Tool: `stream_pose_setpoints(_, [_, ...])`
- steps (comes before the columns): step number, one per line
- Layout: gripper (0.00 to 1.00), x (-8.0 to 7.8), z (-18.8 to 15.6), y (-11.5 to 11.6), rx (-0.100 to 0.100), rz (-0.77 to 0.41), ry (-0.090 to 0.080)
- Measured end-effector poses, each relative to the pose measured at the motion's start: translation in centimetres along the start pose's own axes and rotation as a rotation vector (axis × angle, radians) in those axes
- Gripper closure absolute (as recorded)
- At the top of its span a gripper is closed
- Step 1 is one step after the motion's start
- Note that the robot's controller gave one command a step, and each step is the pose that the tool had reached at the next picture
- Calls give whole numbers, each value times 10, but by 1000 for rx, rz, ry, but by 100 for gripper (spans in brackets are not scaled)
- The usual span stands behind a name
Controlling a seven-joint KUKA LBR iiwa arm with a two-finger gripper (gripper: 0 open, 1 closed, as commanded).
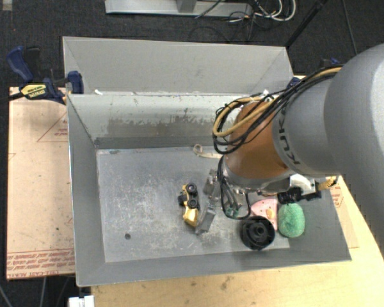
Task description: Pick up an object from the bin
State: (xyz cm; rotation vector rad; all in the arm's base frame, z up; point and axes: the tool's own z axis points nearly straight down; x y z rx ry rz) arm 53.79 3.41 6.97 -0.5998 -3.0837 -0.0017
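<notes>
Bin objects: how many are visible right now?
5: yellow-black toy mid-floor, black round part at front, green lump right, pink piece beside it, pale scrap at back. Arm may hide more.

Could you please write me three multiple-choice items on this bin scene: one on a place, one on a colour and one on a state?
1. Where in the bin does the green lump lie?
A) near the view's right end
B) near the left end
C) against the far wall

2. What colour is the round thing beside it?
A) red
B) black
C) white

3. How is the small yellow and black thing placed?
A) raised above the rim
B) lying on the bin floor beside the gripper
C) stacked on the green lump

Answers: 1 A, it sits close to the right wall. 2 B, it is dark all over. 3 B, it rests on the floor just left of the gripper in the view.
</notes>
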Motion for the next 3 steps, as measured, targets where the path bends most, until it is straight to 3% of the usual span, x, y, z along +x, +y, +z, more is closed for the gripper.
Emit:
stream_pose_setpoints(2, [0,8,0,7,0,47,-1])
stream_pose_setpoints(3, [100,-39,0,40,0,-68,-2])
